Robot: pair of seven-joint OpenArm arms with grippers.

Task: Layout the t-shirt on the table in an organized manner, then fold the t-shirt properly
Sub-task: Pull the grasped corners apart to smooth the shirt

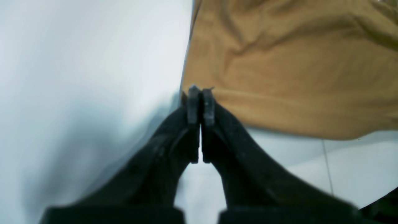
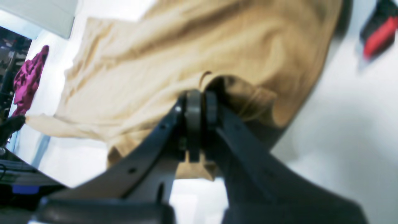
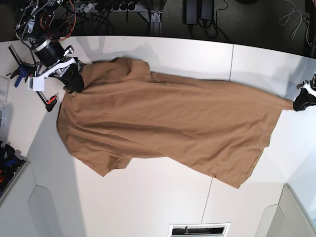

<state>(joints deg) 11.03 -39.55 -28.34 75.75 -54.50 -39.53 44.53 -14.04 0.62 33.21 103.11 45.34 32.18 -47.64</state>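
Note:
The tan-brown t-shirt (image 3: pixel 168 126) lies stretched across the white table (image 3: pixel 148 197) from left to right, with creases and a sleeve hanging toward the front left. My left gripper (image 3: pixel 297 105) at the right edge is shut on the shirt's hem corner; in the left wrist view the pads (image 1: pixel 200 104) pinch the shirt's corner (image 1: pixel 295 68). My right gripper (image 3: pixel 75 81) at the far left is shut on the shirt's other end; in the right wrist view its fingertips (image 2: pixel 200 105) clamp a bunched fold of cloth (image 2: pixel 199 56).
Clamps and small tools (image 3: pixel 29 79) lie on the table's left edge beside the right arm. A dark seam (image 3: pixel 232 59) crosses the tabletop. A magenta cloth (image 2: pixel 28 77) shows off the table in the right wrist view. A vent slot (image 3: pixel 198 230) sits at the front edge.

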